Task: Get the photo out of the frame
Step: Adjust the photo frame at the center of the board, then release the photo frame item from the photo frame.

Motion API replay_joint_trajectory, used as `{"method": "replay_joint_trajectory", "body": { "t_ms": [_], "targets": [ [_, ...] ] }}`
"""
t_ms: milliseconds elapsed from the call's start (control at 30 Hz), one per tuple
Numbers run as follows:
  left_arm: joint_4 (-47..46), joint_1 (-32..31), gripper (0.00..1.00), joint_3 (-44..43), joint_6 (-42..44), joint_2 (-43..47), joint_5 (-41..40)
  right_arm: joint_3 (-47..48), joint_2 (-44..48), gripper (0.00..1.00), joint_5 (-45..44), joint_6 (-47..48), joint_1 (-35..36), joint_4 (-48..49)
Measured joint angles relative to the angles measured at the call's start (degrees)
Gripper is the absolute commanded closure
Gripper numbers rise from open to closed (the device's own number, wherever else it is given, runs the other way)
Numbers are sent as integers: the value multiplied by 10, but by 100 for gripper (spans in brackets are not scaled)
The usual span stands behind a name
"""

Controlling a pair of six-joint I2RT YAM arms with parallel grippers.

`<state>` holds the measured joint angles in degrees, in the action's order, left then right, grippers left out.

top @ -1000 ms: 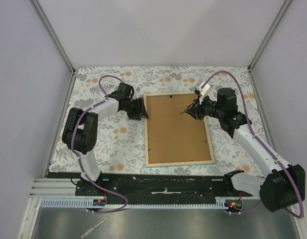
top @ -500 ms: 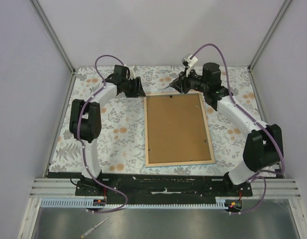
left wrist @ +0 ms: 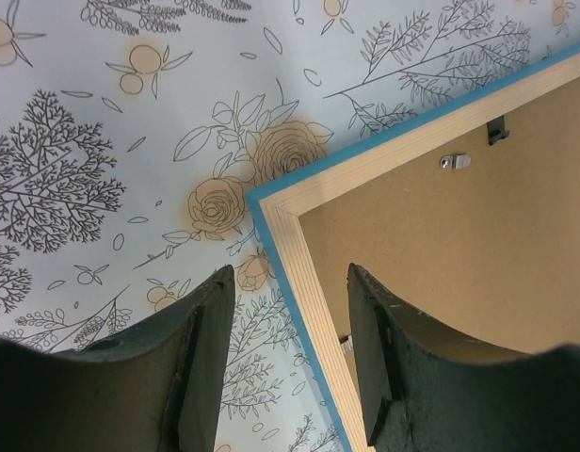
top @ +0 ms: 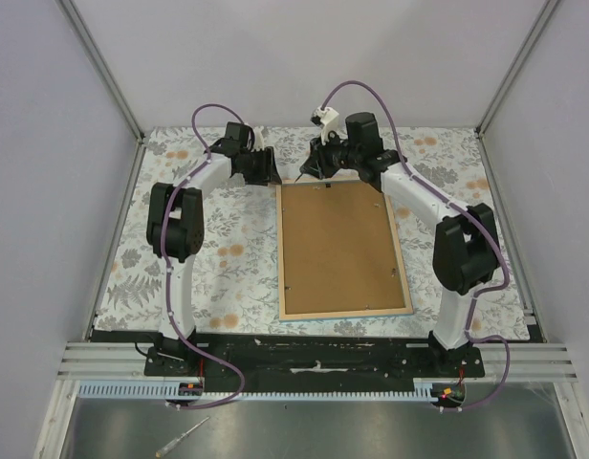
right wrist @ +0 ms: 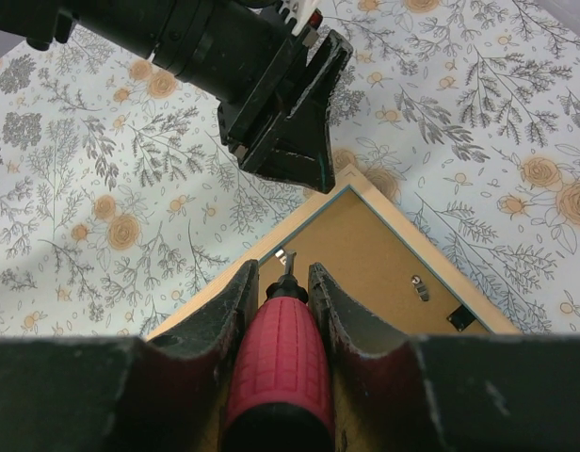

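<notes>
My right pincer (right wrist: 282, 275) is clamped on a red-handled screwdriver (right wrist: 276, 363), its tip in the air above the frame, not yet at a metal clip (right wrist: 280, 255). My left pincer (left wrist: 288, 278) hangs spread over the far-left corner of the frame (left wrist: 295, 245), which lies face down on the worktop (top: 228, 277) with the photo (top: 338, 244) inside it, brown back up.

Left end effector (left wrist: 290, 282) agape, right end effector (right wrist: 282, 273) tight around red-handled tool (right wrist: 276, 367).
</notes>
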<state>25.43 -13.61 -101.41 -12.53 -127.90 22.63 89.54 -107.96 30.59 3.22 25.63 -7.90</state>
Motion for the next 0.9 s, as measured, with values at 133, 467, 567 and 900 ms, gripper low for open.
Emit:
{"method": "replay_joint_trajectory", "body": {
  "t_ms": [133,467,567,900],
  "targets": [
    [2,0,43,-11,13,0,1,26,-19,100,-3,-2,-2,-15],
    [11,-5,44,-12,47,-29,-2,54,-82,100,6,-16,2,-61],
    [14,-10,45,-10,47,-30,-3,75,-98,100,6,-21,4,-77],
    [-1,-26,48,-1,42,-30,-13,142,-148,100,7,-45,9,-110]
  ]
}}
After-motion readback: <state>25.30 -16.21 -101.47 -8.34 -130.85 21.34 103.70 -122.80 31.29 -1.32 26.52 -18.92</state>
